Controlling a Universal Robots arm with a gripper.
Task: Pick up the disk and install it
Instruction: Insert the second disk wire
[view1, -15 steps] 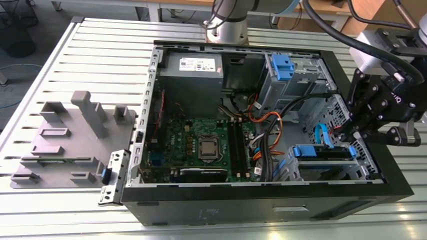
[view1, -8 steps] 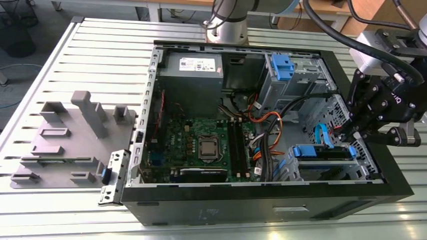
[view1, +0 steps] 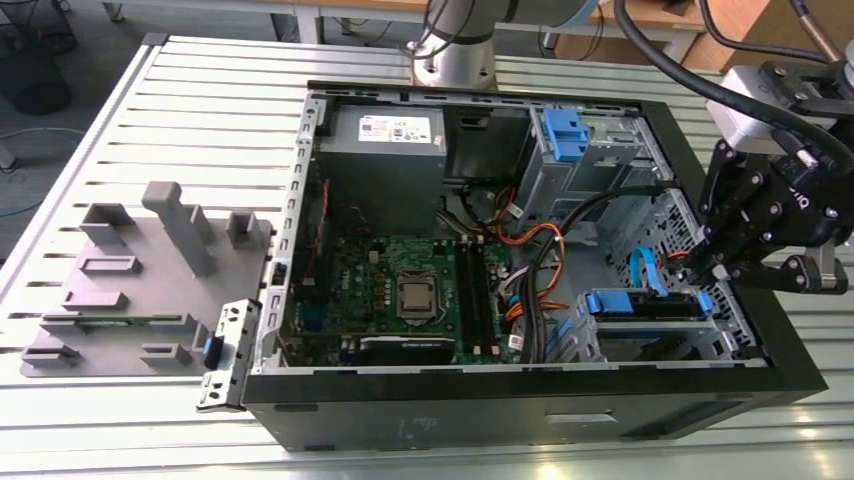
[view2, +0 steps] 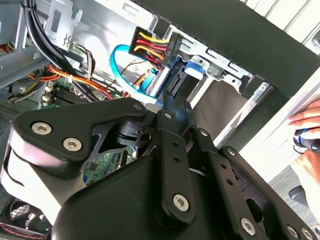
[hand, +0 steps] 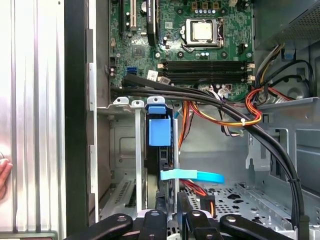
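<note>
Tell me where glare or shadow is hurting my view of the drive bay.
Exterior view: glare streaks the near slats of the table; the computer case is evenly lit inside. First wrist view: the drive bay sits in soft shadow, readable. Second wrist view: the table washes out white; the gripper, dark, blocks much of the bay.

Almost nothing written can be read anywhere. The white sticker (view1: 387, 127) on the grey power supply box (view1: 384, 170) carries dark print too fine to make out. Pale lettering on the black body of the hand (view1: 694, 266) reads "IQ", but the tiny white markings on the green motherboard (hand: 200, 55) in the first wrist view are illegible.
</note>
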